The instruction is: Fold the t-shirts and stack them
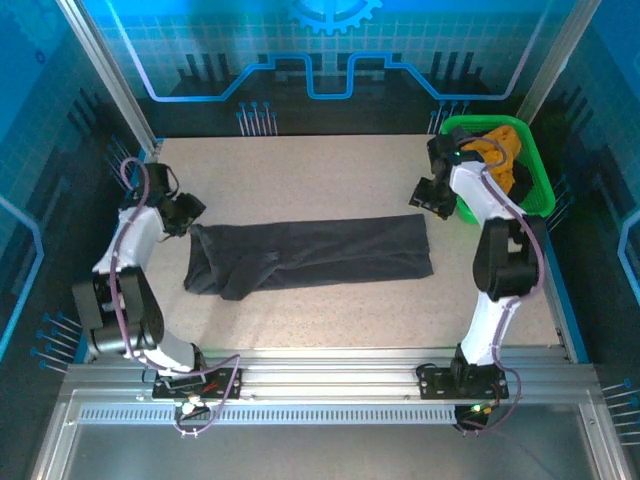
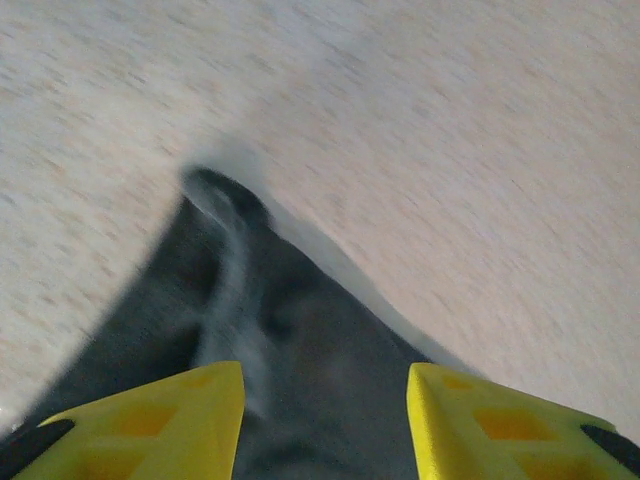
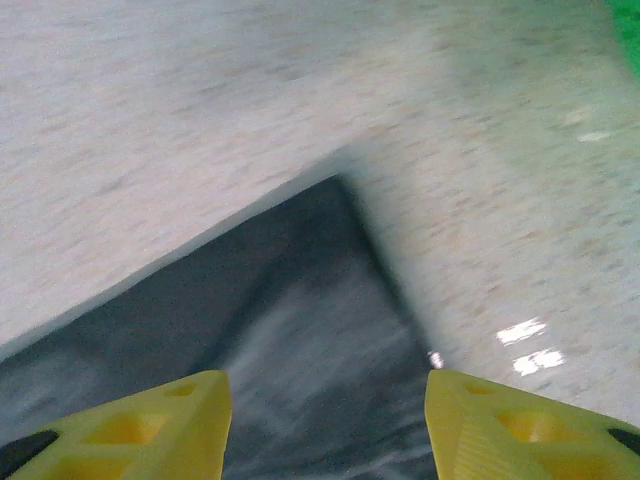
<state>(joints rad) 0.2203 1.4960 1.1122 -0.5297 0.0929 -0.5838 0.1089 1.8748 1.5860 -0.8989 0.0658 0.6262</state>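
A black t-shirt (image 1: 310, 253) lies folded into a long band across the middle of the table. My left gripper (image 1: 185, 215) hangs just above the band's left end, jaws open. In the left wrist view the yellow fingers (image 2: 160, 420) stand apart over a dark corner of the shirt (image 2: 290, 330), with nothing gripped by the gripper (image 2: 325, 385). My right gripper (image 1: 430, 195) is over the band's far right corner, also open. Its wrist view shows that square corner of the shirt (image 3: 300, 300) beyond the spread gripper (image 3: 325, 390). An orange t-shirt (image 1: 495, 150) lies crumpled in the basket.
A green plastic basket (image 1: 535, 180) stands at the back right, close to the right arm; its edge (image 3: 630, 20) shows in the right wrist view. Bare speckled tabletop (image 1: 300, 175) stretches behind and in front of the black shirt. Frame posts border both sides.
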